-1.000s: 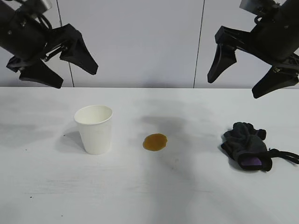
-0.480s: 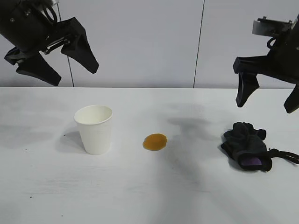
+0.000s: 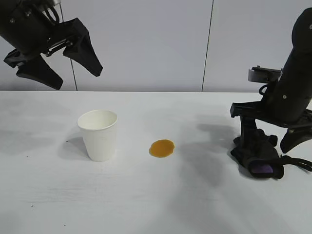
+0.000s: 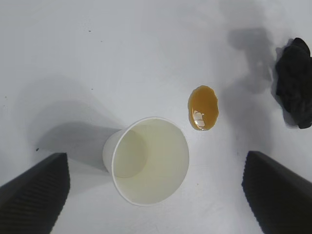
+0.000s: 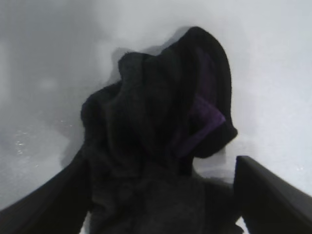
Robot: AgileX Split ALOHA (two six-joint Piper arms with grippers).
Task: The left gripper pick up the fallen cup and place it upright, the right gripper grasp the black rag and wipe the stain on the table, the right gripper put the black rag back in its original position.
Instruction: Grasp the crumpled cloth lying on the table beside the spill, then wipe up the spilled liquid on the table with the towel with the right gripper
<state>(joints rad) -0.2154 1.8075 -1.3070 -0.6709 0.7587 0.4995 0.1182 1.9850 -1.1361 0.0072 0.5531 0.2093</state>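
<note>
The white paper cup (image 3: 99, 135) stands upright on the table (image 3: 146, 204), left of centre. The orange-brown stain (image 3: 161, 148) lies to its right. My left gripper (image 3: 78, 80) hangs open and empty high above the cup; its wrist view looks down into the cup (image 4: 148, 161) with the stain (image 4: 203, 107) beside it. The black rag (image 3: 258, 161) with its purple patch lies at the right. My right gripper (image 3: 264, 148) is low over it, open, one jaw on each side of the rag (image 5: 161, 112).
A grey panelled wall stands behind the table's far edge. The rag's thin loop strap (image 3: 300, 163) trails toward the right edge of the exterior view. The rag also shows in the left wrist view (image 4: 295, 83).
My right gripper has come down from high at the right to straddle the rag. The left gripper has hardly moved. Cup, stain and rag have not moved.
</note>
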